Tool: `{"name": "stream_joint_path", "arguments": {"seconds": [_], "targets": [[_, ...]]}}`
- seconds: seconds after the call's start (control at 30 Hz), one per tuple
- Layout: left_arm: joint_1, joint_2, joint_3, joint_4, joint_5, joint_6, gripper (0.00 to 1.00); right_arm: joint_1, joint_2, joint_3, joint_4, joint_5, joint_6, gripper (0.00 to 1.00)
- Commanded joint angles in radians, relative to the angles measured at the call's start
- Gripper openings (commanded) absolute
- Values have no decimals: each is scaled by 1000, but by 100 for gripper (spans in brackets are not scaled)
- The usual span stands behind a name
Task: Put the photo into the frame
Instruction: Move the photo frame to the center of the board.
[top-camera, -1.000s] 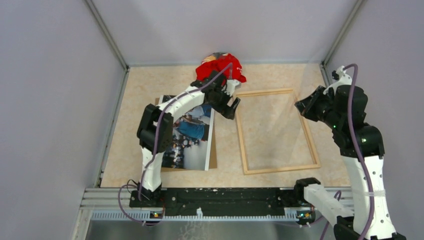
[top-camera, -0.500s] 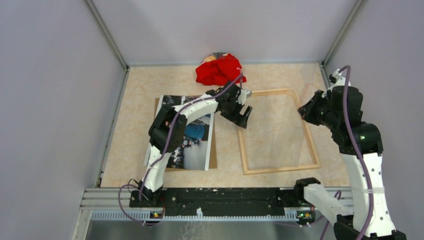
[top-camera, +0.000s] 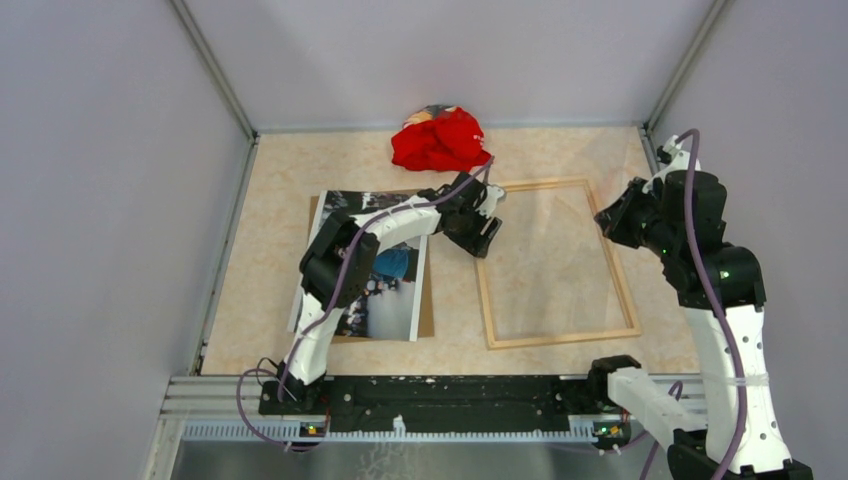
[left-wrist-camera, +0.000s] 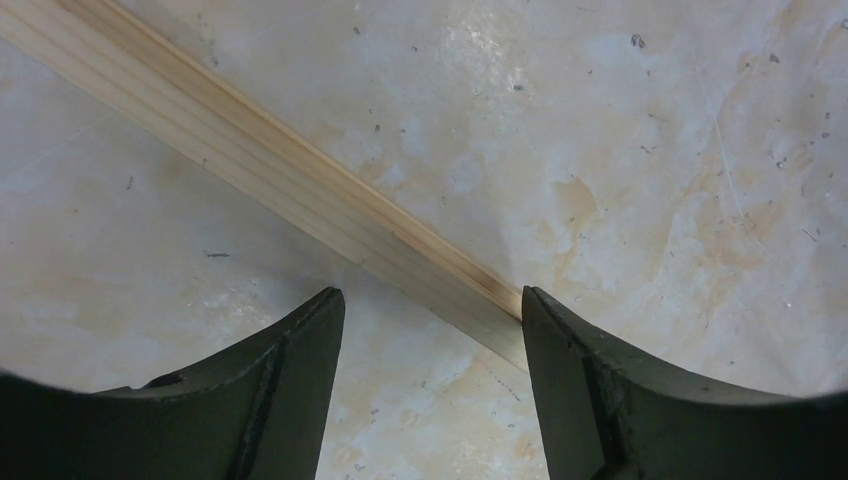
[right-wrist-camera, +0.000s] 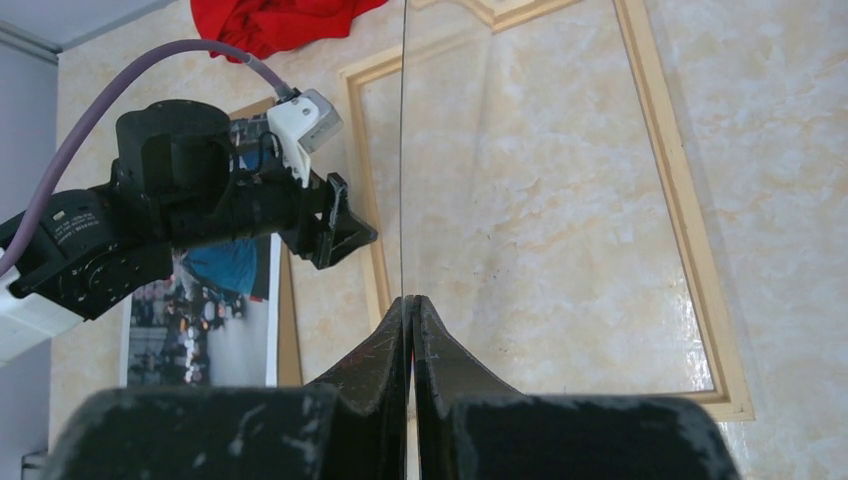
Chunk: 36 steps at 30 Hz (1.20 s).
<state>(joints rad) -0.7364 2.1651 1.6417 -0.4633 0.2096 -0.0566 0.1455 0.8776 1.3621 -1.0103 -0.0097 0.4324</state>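
Observation:
The photo (top-camera: 385, 290) lies flat on the table to the left, partly under my left arm; it also shows in the right wrist view (right-wrist-camera: 215, 330). The light-wood frame (top-camera: 565, 337) lies flat at centre right. My left gripper (top-camera: 485, 228) is open and empty, low over the frame's left rail (left-wrist-camera: 300, 180), with its fingertips (left-wrist-camera: 325, 310) on either side of the rail's line. My right gripper (top-camera: 610, 215) is raised at the frame's right side. It is shut on a thin clear pane (right-wrist-camera: 403, 150), seen edge-on above the frame (right-wrist-camera: 668, 180).
A plain brown backing board (top-camera: 427, 318) lies under the photo, showing along its right edge. A crumpled red cloth (top-camera: 440, 140) sits at the back centre, also in the right wrist view (right-wrist-camera: 270, 20). Grey walls enclose the table on three sides.
My left gripper has shifted a little and come lower at the frame's left rail. My right gripper has shifted slightly, still gripping the pane.

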Motion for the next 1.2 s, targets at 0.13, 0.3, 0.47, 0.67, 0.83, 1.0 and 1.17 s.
{"name": "stream_joint_path", "arguments": {"seconds": [0.13,0.3,0.47,0.67,0.83,1.0,1.17], "targets": [[-9,8,-42,-21,-161,47,66,0,-5,4,69,-21,-21,0],[-9,-26,-82,-33,-260,102,62,0,-2,-15,91,-51,-15,0],[-8,-54,-155,-43,-317,139,61,1,3,-72,139,-117,2,0],[-6,-93,-237,-24,-350,241,61,0,6,-130,197,-172,34,0],[7,-123,-295,-2,-388,302,59,1,5,-156,221,-215,55,0],[20,-141,-370,16,-387,333,61,0,2,-162,238,-242,68,0],[26,-157,-432,27,-381,361,62,0,4,-165,258,-260,81,0]]}}
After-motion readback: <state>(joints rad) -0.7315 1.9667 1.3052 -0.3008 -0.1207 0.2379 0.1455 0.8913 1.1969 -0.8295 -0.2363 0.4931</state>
